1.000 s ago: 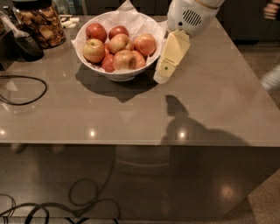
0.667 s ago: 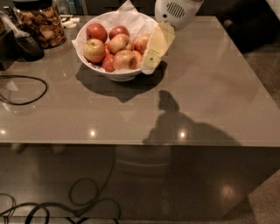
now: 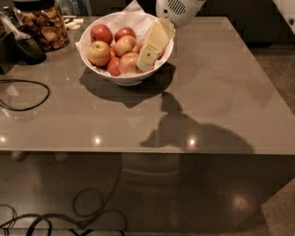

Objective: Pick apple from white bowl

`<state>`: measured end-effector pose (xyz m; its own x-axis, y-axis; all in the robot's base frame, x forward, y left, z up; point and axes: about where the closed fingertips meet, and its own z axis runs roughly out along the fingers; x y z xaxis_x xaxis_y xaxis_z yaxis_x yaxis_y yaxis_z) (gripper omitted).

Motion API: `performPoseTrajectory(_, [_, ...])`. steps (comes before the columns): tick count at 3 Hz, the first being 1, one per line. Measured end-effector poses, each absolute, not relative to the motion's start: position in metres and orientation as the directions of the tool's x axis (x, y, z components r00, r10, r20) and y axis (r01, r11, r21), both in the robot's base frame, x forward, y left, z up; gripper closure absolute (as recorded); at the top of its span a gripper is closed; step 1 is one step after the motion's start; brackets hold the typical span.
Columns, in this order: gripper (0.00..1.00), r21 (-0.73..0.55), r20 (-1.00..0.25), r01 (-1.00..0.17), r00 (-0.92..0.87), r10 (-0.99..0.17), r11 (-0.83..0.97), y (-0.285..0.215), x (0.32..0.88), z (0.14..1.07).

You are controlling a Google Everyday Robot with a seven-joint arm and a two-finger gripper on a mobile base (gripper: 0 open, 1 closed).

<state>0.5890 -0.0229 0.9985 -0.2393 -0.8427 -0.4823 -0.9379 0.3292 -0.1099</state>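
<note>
The grey counter (image 3: 207,92) fills most of the view. The white bowl (image 3: 126,80) is set toward its far edge, at about 11 o'clock from the counter's middle. A jar (image 3: 44,25) of brown snacks stands at the bowl's 9 o'clock, and a black cable (image 3: 27,94) is looped at its 8 o'clock. The claw (image 3: 146,60) is hung over the bowl's 3 o'clock side, slanted from 1 o'clock down to 7 o'clock. Its tip lies at or just above a pale red apple (image 3: 129,62); whether it is released or clenched cannot be told. The apples (image 3: 124,45) are heaped on crumpled paper (image 3: 133,11) inside the bowl, touching one another. The step in hand is judged to be the closing-in for a grasp. It would be done best if one apple on top of the heap were singled out, the claw centred over it and lowered until its widest part is bracketed, with no neighbour wedged alongside. Being nearly round, the apple has no long axis worth aligning to, and which way its stem points cannot be made out.
</note>
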Motion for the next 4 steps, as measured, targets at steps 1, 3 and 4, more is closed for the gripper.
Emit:
performPoseTrajectory(1, [0.0, -0.079, -0.504, -0.938, -0.254, -0.825, 0.337, -0.001, 0.606, 1.004])
performPoseTrajectory(3, [0.32, -0.042, -0.491, -0.933, -0.293, -0.821, 0.358, 0.023, 0.633, 0.999])
performPoseTrajectory(4, [0.29, -0.017, -0.445, -0.91, -0.365, -0.818, 0.415, 0.015, 0.645, 0.974])
